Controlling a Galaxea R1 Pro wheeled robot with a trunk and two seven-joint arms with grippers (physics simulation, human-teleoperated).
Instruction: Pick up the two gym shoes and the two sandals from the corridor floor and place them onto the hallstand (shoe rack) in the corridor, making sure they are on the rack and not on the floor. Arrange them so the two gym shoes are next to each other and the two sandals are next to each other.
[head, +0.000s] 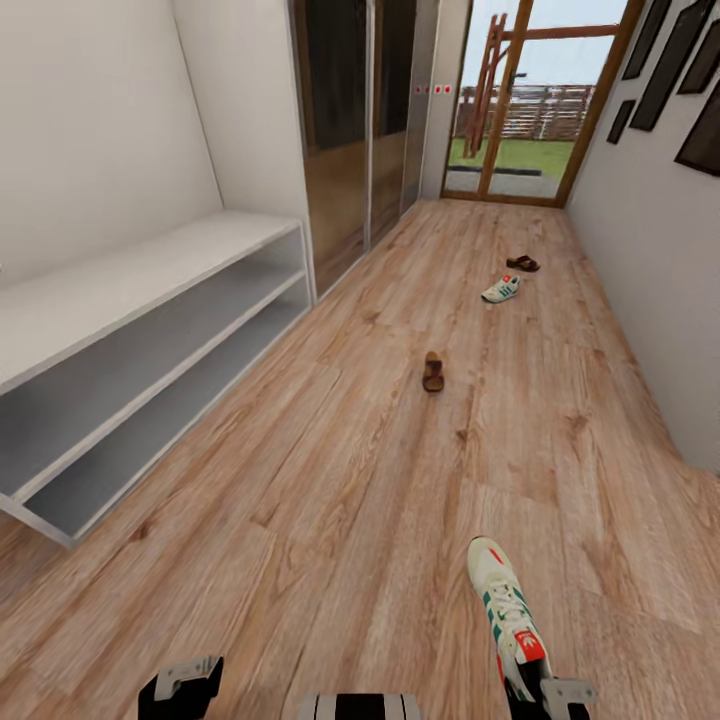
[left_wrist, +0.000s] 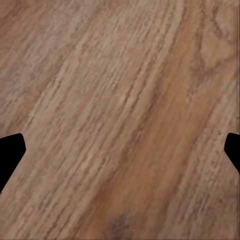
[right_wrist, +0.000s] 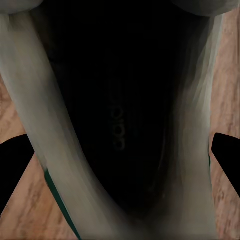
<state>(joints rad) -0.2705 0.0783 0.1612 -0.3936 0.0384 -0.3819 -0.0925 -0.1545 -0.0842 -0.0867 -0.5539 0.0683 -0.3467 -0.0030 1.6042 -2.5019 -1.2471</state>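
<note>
The right tool (head: 545, 700) sits at the lower edge of the head view, right over the heel end of the near gym shoe (head: 506, 605). In the right wrist view its two dark fingertips (right_wrist: 15, 165) stand wide apart on either side of that shoe's open collar (right_wrist: 120, 115), with the dark inside of the shoe between them; whether they touch the shoe cannot be told. The left tool (head: 180, 690) shows at the lower left of the head view, and in the left wrist view its fingertips (left_wrist: 10, 155) are spread to the picture's edges with nothing but wood between them.

The corridor floor (head: 340, 470) of light brown planks runs away toward a glass door (head: 535, 95) at the far end. Along the left wall stands the hallstand (head: 140, 270), a pale grey low bench with two open shelf levels, both bare. Beyond it are tall wooden-framed cabinet doors (head: 345, 130). Dark frames (head: 685, 70) hang on the right wall.

The near gym shoe lies on the floor with its toe pointing up the corridor, white with green stripes and red-orange patches. The second gym shoe (head: 501, 289) lies well up the corridor toward the door. One sandal (head: 433, 371) lies on the floor between the two gym shoes, and the other sandal (head: 522, 263) lies just beyond the far gym shoe, near it.
</note>
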